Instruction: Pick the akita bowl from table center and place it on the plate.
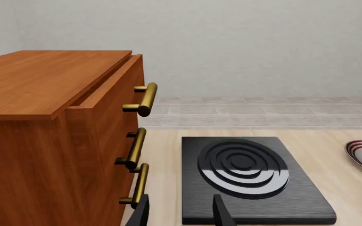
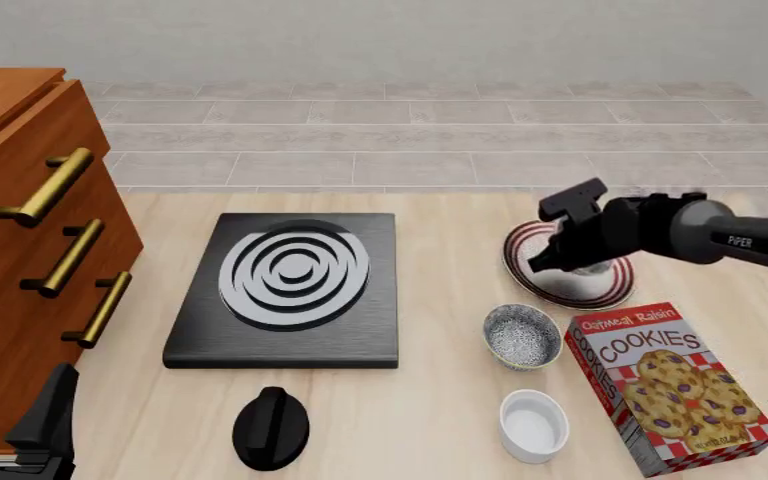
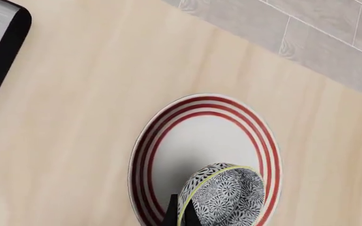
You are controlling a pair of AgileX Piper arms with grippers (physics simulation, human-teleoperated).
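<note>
Right pincer (image 3: 180,215) pinches the rim of the small grey-white speckled akita bowl (image 3: 225,193), tilted above the round red-striped white plate (image 3: 206,136) near the counter's right edge. Left pincer (image 1: 181,212) spread, empty, at the near-left corner.

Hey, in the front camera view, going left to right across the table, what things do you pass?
Wooden drawer cabinet → black stove burner → speckled bowl on the table → cookie box.
</note>
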